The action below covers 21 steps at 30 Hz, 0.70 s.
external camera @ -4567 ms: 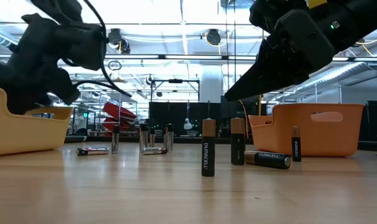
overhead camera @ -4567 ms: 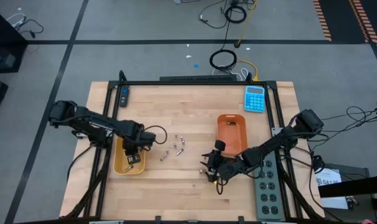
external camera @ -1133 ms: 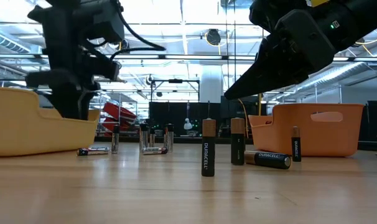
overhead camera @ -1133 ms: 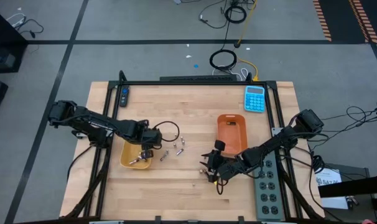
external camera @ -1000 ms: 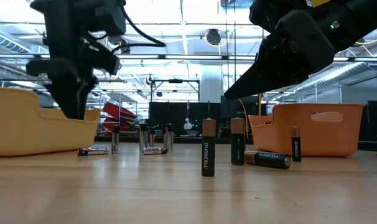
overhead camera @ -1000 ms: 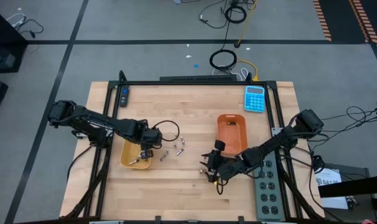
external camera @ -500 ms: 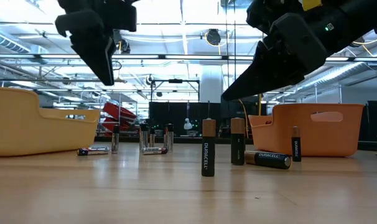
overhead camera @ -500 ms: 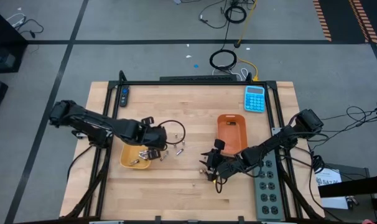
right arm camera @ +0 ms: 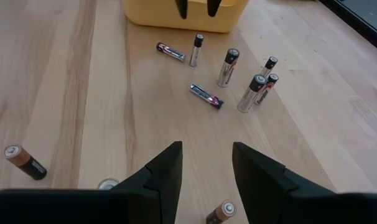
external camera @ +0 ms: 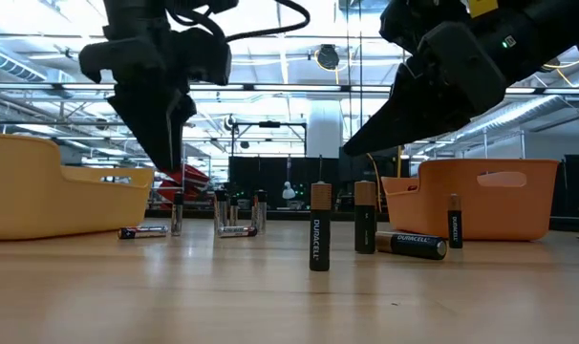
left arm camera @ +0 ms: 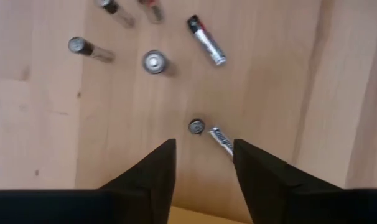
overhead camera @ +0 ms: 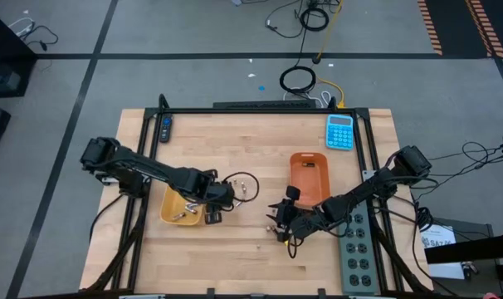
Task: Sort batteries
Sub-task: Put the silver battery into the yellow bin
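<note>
Several slim silvery batteries (overhead camera: 237, 195) stand or lie on the wood just right of the yellow tray (overhead camera: 178, 208); they also show as batteries (right arm camera: 229, 65) in the right wrist view. My left gripper (left arm camera: 204, 146) is open and points down over the tray's right rim (right arm camera: 185, 23). One upright battery (left arm camera: 196, 126) and one lying battery (left arm camera: 222, 141) sit just beyond its fingertips. My right gripper (right arm camera: 207, 152) hovers open near the table's middle, among copper-topped batteries (external camera: 319, 227) that stand or lie beside the orange tray (overhead camera: 310, 176).
A blue calculator (overhead camera: 339, 131) lies at the far right and a grey power strip (overhead camera: 357, 249) along the right edge. A dark remote (overhead camera: 166, 129) sits far left. Black frame rails (overhead camera: 260, 110) border the table. Bare wood lies along the near edge.
My left gripper has risen out of the yellow tray, swung toward the table's right over the tray's rim toward the slim batteries, then come down somewhat. The yellow tray has shifted right; the batteries on the wood and the orange tray have stayed where they were.
</note>
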{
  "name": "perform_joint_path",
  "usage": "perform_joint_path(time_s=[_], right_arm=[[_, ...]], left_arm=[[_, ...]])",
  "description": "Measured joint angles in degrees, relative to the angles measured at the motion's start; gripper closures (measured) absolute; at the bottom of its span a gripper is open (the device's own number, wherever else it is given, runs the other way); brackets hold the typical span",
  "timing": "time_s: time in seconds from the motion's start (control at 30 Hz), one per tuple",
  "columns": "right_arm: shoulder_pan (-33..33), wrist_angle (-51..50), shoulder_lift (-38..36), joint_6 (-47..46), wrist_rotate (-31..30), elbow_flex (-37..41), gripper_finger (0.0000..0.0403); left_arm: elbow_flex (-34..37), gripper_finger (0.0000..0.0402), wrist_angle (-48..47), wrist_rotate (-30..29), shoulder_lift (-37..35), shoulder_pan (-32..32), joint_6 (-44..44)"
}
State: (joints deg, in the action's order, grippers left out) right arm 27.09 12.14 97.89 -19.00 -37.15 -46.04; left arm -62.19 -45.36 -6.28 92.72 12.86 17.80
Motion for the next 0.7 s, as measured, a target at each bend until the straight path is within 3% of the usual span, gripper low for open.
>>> perform_joint_path(time_s=[0.2,0.7], right_arm=[[0.0,0.0,0.0,0.0,0.0,0.0,0.0271],[0.0,-0.3,0.0,0.0,0.0,0.0,0.0271]], left_arm=[[0.0,0.0188,0.6,-0.8,1.6,0.1,1.4],[0.0,0.0185,4.7,-1.4,9.0,-0.9,1.3]])
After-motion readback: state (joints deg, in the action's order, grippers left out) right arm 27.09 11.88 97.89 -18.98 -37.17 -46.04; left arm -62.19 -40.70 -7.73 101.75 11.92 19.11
